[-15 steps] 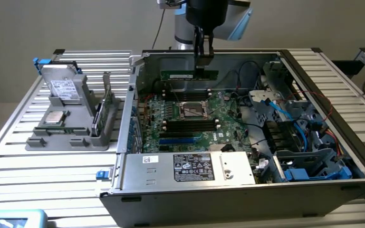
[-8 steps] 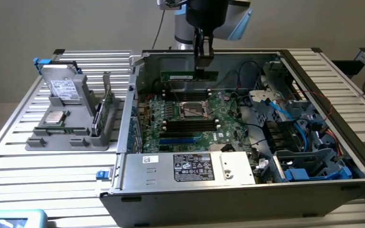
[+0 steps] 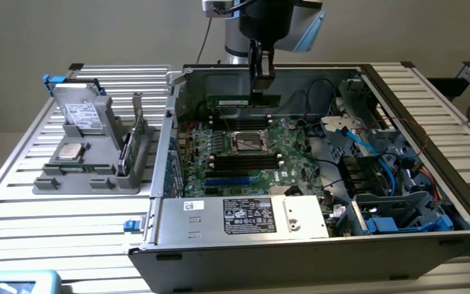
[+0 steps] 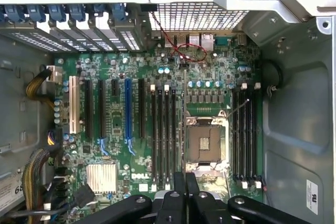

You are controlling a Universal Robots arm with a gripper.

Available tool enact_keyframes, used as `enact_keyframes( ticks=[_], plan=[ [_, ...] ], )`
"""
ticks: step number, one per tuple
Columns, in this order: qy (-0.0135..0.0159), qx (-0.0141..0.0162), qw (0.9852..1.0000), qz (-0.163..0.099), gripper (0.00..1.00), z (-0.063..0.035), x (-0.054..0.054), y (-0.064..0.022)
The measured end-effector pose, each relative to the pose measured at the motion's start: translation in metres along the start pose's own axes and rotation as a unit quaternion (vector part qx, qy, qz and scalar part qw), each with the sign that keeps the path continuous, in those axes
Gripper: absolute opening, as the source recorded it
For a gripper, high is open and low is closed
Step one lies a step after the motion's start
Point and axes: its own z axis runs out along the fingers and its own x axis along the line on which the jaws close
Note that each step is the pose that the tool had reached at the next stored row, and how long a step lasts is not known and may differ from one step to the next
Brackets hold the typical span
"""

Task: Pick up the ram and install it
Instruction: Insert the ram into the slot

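In the exterior view the ram [image 3: 239, 101], a narrow green stick with a white label, hangs level inside the open computer case [image 3: 300, 257], above the far end of the motherboard [image 3: 288, 153]. My gripper [image 3: 261, 90] comes down from above and is shut on the ram's upper edge. In the wrist view the shut fingertips [image 4: 180, 184] meet, and the ram [image 4: 185, 124] runs out from them edge-on as a thin line. It sits over the board between the black memory slots [image 4: 164, 135] and the processor socket [image 4: 203, 141]. A second slot bank [image 4: 244, 135] lies past the socket.
A grey holder [image 3: 80, 180] on the slatted table [image 3: 22, 220] at the exterior view's left carries a hard drive [image 3: 80, 113], a processor and an upright green card [image 3: 135, 144]. The power supply [image 3: 247, 215] fills the case front. Blue cables [image 3: 361, 138] and a drive cage [image 3: 398, 211] crowd its right.
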Motion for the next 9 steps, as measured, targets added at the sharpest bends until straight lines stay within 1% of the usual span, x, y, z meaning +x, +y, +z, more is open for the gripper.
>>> enact_keyframes(
  ticks=[2,4,5,7,8,9],
  plan=[
    [0.0017,0.0004,1.0,0.0,0.12,0.0016,0.0,0.0],
    [0.0038,0.0018,1.0,0.0,0.12,0.0032,0.0,0.0],
    [0.0054,0.0029,1.0,0.0,0.12,0.0039,0.0,0.0],
    [0.0097,0.0055,0.9999,0.0,0.12,0.0049,0.0001,0.0],
    [0.0097,0.0064,0.9999,0.0,0.12,0.0051,0.0001,0.0],
    [0.0098,0.0067,0.9999,0.0,0.12,0.0051,0.0001,-0.0001]
  ],
)
